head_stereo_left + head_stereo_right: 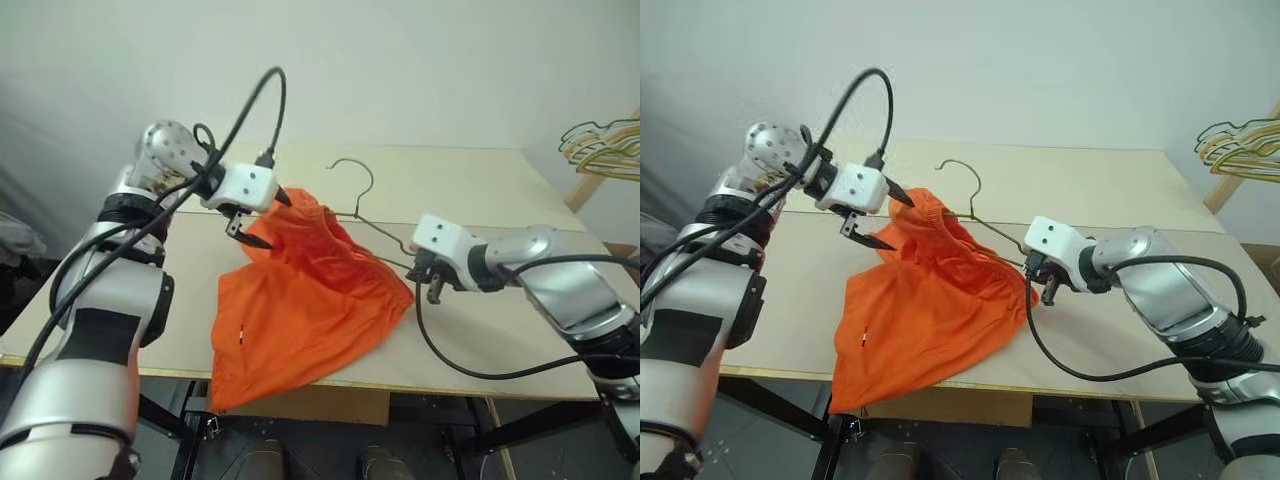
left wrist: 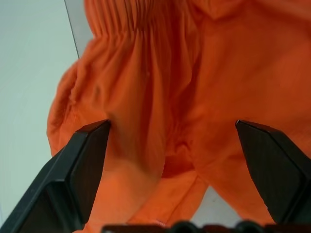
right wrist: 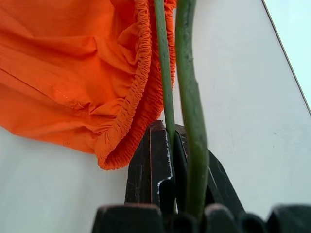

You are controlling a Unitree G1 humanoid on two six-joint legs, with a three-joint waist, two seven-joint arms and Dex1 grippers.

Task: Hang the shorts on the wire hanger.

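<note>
On the left: we are watching the left gripper (image 1: 252, 222) hanging over the table (image 1: 470, 180) with its 2 black fingers (image 2: 80, 167) spread wide apart; nothing is sitting between them, and they are pointing down at the near upper edge of the shorts (image 1: 310, 300).
Left wrist view: we are seeing orange cloth and the gathered waistband lying just beyond the spread fingers; whether a fingertip is brushing the fabric we cannot tell.
Centre, the shorts: they are lying draped across the front half of the table, the upper part bunching up around the wire, the lower part spilling over the table's front edge and hanging below it.
Centre, the wire hanger (image 1: 358, 195): it is standing tilted above the table, its small hook pointing up and back past the shorts, 1 thin arm running down and to the right toward the right gripper, the other end disappearing into the orange cloth.
On the right: we are seeing the right gripper (image 1: 428, 268) pinching tight on the hanger's wire at its right corner, just beside the right edge of the shorts; in the right wrist view 2 green strands are rising out of the closed fingers, with the elastic waistband (image 3: 133, 102) lying against the nearer strand.
Far right: a bunch of hangers (image 1: 605, 145) is hanging on a wooden stand beyond the table's corner.
</note>
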